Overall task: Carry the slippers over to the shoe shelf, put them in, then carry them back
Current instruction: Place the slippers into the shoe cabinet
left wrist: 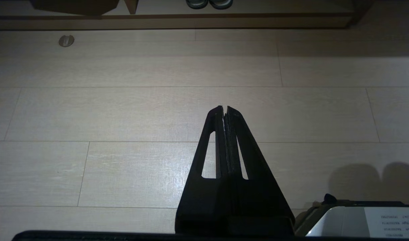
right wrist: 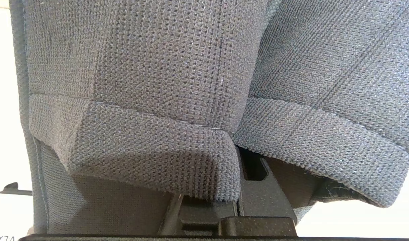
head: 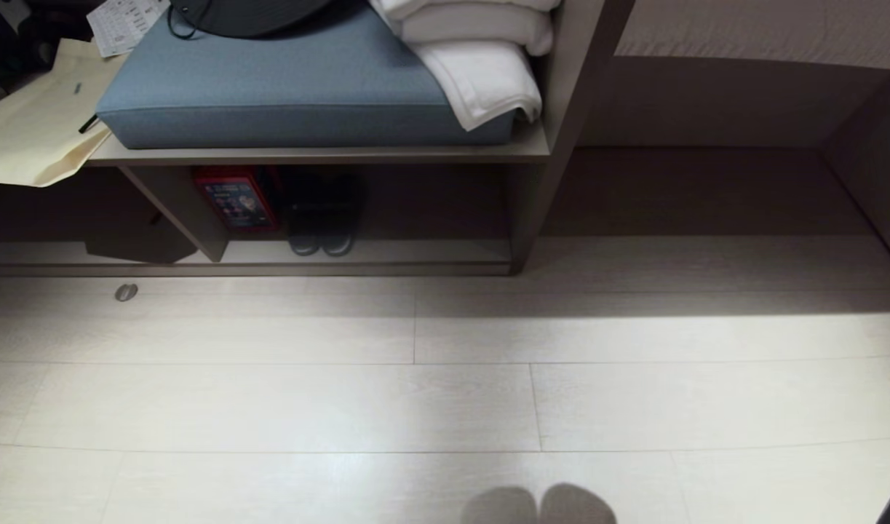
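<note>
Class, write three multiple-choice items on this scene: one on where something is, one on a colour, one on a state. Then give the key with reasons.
1. Where does the pair of dark shoes stand?
A. on the open floor
B. in the shoe shelf, beside the red box
C. on the bench top

2. What colour is the cushion?
A. red
B. green
C. blue

3. What is the state of the right gripper?
A. shut on the slippers
B. open and empty
C. shut on a towel

Key:
1. B: the head view shows the shoes on the shelf's pale base board, next to the box.
2. C: the cushion's top and side are plainly blue.
3. A: in the right wrist view, grey knitted fabric wraps closely around the fingers.
</note>
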You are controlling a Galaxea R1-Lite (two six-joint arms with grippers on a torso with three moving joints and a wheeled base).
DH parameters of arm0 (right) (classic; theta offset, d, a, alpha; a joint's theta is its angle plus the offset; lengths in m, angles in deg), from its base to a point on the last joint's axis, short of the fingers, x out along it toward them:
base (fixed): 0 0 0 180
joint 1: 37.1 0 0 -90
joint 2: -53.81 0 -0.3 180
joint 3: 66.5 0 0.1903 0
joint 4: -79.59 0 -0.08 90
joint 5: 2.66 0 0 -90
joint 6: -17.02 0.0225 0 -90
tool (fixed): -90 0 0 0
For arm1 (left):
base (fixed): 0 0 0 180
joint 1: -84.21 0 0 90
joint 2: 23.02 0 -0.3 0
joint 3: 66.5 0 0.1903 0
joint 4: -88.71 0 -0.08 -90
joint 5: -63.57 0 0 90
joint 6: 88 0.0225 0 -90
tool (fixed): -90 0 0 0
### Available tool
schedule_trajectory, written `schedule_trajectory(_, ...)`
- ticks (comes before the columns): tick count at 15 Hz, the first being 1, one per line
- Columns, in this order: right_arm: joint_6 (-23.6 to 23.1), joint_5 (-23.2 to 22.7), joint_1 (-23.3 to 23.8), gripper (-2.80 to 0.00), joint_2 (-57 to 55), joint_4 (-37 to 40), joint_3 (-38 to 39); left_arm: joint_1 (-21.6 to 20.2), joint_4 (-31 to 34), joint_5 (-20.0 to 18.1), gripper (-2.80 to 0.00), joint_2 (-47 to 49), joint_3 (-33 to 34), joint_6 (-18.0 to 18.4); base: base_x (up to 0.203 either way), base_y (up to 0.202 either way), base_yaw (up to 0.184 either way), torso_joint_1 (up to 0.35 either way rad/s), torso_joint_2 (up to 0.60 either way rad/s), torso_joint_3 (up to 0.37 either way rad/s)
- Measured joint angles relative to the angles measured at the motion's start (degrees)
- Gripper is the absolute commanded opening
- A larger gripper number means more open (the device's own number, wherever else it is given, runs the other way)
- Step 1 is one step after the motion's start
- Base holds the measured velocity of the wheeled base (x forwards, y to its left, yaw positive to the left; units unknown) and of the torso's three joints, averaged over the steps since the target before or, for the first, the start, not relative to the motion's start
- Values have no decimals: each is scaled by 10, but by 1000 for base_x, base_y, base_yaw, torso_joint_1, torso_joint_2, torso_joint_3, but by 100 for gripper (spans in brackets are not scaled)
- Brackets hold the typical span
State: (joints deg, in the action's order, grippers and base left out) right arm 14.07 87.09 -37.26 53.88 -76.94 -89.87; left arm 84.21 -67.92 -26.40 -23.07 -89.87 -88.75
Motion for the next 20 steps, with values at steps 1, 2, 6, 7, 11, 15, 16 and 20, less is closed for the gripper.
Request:
schedule_trajectory(1, 0, 1, 0, -280, 0, 0, 0, 0, 0, 0, -280, 0, 0, 0, 0, 0, 0, 7, 2, 207)
schedule_trajectory(2, 0, 0, 0, -280, 0, 0, 0, 0, 0, 0, -280, 0, 0, 0, 0, 0, 0, -1, 1, 203)
schedule_trajectory(6, 0, 0, 0, -280, 0, 0, 0, 0, 0, 0, -280, 0, 0, 0, 0, 0, 0, 3, 0, 200)
schedule_trajectory(7, 0, 0, 0, -280, 0, 0, 0, 0, 0, 0, -280, 0, 0, 0, 0, 0, 0, 4, -6, 198)
schedule_trajectory(11, 0, 0, 0, -280, 0, 0, 0, 0, 0, 0, -280, 0, 0, 0, 0, 0, 0, 4, -1, 203)
schedule_trajectory(15, 0, 0, 0, -280, 0, 0, 0, 0, 0, 0, -280, 0, 0, 0, 0, 0, 0, -2, 1, 201)
schedule_trajectory(16, 0, 1, 0, -280, 0, 0, 0, 0, 0, 0, -280, 0, 0, 0, 0, 0, 0, 2, 2, 207)
schedule_trajectory(20, 0, 1, 0, -280, 0, 0, 0, 0, 0, 0, -280, 0, 0, 0, 0, 0, 0, 2, -1, 202)
